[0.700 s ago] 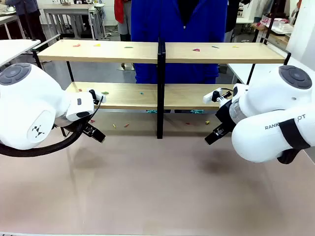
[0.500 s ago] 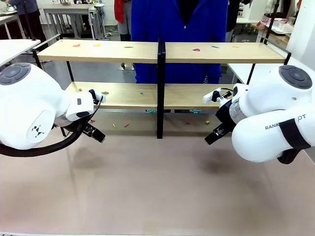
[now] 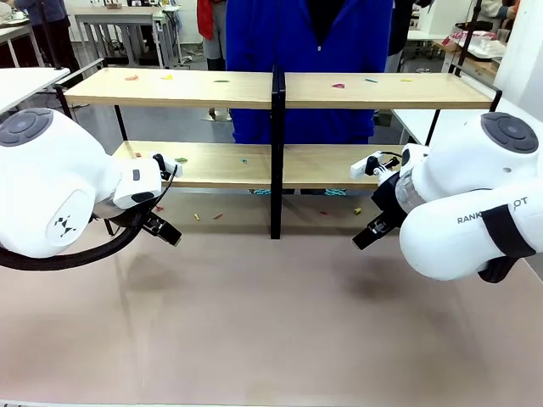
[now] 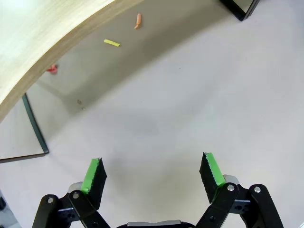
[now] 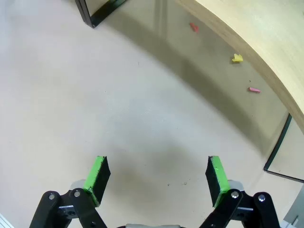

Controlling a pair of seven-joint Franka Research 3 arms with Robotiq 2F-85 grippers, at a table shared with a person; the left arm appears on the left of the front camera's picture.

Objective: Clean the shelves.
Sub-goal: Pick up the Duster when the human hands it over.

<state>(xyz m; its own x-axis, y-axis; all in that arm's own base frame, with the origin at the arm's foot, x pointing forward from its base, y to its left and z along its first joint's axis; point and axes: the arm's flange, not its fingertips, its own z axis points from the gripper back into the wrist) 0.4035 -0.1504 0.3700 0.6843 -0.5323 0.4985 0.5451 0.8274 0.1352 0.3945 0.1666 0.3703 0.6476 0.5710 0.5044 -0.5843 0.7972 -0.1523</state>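
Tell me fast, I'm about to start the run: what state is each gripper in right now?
Left gripper: open, holding nothing.
Right gripper: open, holding nothing.

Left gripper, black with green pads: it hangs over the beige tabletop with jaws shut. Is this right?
No. The left wrist view shows the black, green-padded left gripper open, jaws wide apart; it does hang over the beige tabletop.
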